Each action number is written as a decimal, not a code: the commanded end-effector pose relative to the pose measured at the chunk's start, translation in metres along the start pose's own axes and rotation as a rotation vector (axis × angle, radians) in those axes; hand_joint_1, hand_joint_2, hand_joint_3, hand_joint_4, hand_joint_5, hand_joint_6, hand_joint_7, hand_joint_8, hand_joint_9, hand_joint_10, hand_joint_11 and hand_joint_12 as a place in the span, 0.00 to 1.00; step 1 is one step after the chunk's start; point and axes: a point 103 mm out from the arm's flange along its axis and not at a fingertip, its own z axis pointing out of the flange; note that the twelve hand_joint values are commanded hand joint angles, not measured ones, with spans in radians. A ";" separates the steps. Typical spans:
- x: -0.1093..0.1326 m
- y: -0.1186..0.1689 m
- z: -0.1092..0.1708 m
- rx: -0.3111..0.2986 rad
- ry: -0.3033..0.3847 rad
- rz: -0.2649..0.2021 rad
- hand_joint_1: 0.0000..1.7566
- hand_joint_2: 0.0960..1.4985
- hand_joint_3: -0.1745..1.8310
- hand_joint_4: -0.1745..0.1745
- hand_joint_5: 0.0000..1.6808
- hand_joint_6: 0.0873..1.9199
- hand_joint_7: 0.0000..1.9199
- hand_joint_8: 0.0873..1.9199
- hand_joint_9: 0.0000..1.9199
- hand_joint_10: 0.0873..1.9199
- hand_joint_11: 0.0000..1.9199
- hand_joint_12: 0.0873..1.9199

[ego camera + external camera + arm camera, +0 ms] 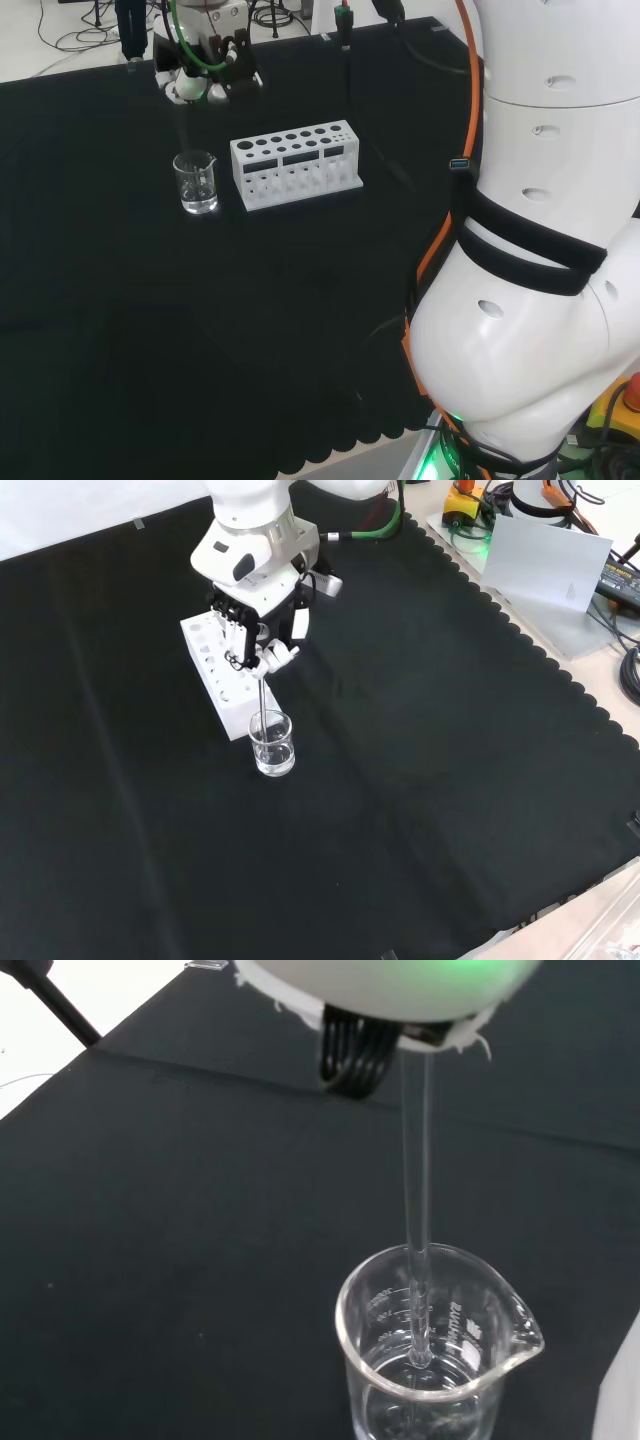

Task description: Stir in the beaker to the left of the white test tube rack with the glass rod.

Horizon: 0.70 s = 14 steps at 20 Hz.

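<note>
A small clear glass beaker (196,182) with a little clear liquid stands on the black cloth, left of the white test tube rack (294,162) in the head view. In the front view the beaker (272,744) sits just in front of the rack (222,668). The hand (258,630) hangs above the beaker, fingers curled on a thin glass rod (263,692). In the wrist view the rod (417,1220) runs down into the beaker (430,1350) and its tip sits in the liquid. The hand (205,75) shows above the beaker in the head view.
The arm's big white links (545,250) stand at the right of the head view. The cloth's scalloped edge (560,670) runs along the right of the front view, with a grey sheet (555,565) and cables beyond it.
</note>
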 end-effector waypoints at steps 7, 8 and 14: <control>-0.004 -0.025 0.002 0.012 0.015 -0.013 0.75 0.37 0.51 0.00 0.68 0.35 0.63 0.57 0.91 0.34 0.91 0.35; -0.001 -0.027 0.003 0.014 0.010 -0.013 0.75 0.37 0.51 0.00 0.68 0.35 0.63 0.57 0.91 0.34 0.91 0.35; 0.022 -0.026 0.012 -0.006 -0.026 -0.053 0.75 0.37 0.51 0.00 0.68 0.35 0.63 0.57 0.91 0.34 0.91 0.35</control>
